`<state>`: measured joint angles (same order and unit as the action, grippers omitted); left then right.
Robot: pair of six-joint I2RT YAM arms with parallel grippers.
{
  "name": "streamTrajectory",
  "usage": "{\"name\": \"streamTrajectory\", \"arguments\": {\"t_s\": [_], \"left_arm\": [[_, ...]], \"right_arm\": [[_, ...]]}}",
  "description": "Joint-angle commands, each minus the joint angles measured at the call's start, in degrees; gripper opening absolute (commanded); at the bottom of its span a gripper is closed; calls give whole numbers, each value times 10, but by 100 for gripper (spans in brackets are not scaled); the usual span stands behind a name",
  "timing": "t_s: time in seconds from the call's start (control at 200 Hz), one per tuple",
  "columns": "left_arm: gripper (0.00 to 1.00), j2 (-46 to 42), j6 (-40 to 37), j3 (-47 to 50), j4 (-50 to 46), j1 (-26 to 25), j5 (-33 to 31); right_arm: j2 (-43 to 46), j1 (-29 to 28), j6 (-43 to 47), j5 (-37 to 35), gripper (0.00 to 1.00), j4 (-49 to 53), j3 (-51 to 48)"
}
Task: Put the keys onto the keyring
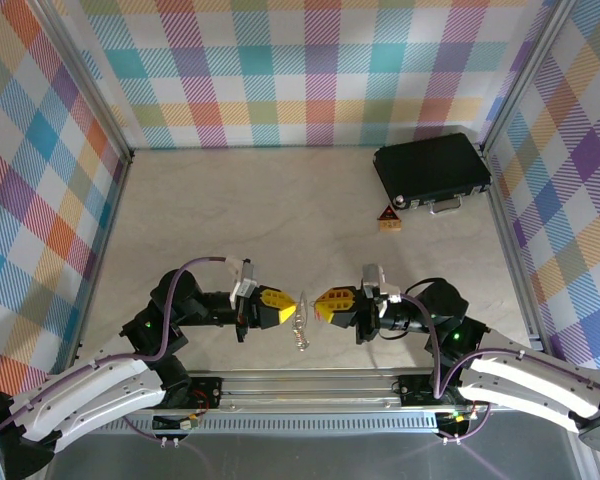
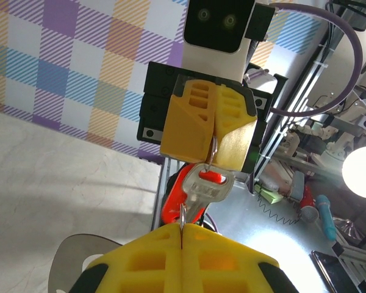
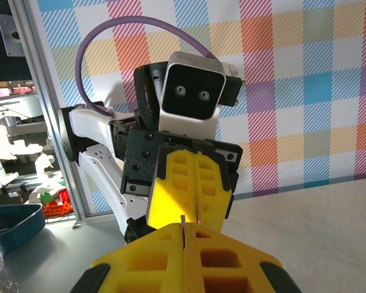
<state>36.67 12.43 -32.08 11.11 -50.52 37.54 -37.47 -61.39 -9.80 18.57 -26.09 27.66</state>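
Nothing here can be read: no words, numbers or brand names. The small orange-brown triangular block (image 1: 388,218) on the tabletop (image 1: 240,210) has a dark mark on its face, like a sign, but it is too small to make out. In the left wrist view, the key (image 2: 201,190) shows bare silvery metal and red plastic, with no stamp clear enough to read.

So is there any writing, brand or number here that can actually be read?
None can be read.
The small orange-brown triangular block bears a dark mark, too small to make out.
The black rectangular case shows no legible label.
The silvery metal keyring shows no legible marking.
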Motion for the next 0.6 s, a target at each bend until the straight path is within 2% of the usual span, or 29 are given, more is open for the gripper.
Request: {"name": "streamTrajectory", "arguments": {"t_s": [0.0, 0.595], "left_arm": [[0, -2, -1, -21, 44, -8, 1], [0, -3, -3, -16, 45, -9, -20]], "right_arm": [[-3, -8, 14, -20, 0, -25, 15], [-25, -15, 4, -46, 0, -24, 23]]}}
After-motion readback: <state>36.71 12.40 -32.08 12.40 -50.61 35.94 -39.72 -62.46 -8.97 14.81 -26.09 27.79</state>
